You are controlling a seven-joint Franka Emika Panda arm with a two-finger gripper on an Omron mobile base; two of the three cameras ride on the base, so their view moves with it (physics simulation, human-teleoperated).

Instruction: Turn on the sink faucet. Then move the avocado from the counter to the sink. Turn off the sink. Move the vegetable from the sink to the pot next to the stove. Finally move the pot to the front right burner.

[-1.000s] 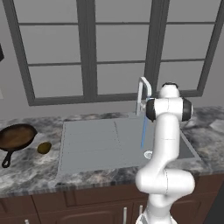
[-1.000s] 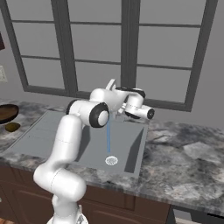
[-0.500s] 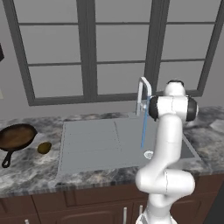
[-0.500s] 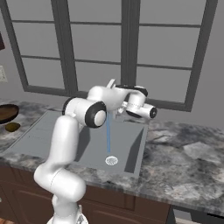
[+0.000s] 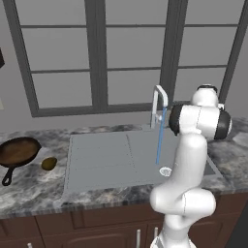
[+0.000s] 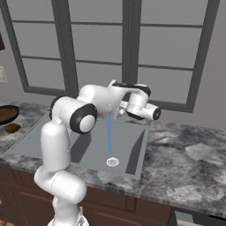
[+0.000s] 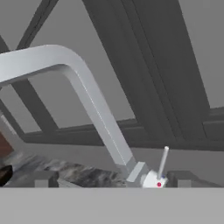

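While water (image 5: 159,138) streams from the faucet (image 5: 158,99) into the sink (image 5: 106,155), the avocado (image 5: 48,163) sits on the marble counter (image 5: 29,186) at the basin's 9 o'clock — beside a pan (image 5: 18,152). Gripper (image 6: 155,113) near the spout; finger spread cannot be made out. Dark-framed window (image 5: 97,53) behind.

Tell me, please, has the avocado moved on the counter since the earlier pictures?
No. The avocado lies beside the pan, left of the sink, as before.

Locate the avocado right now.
In the left base view the avocado lies on the counter left of the sink, just right of the pan.
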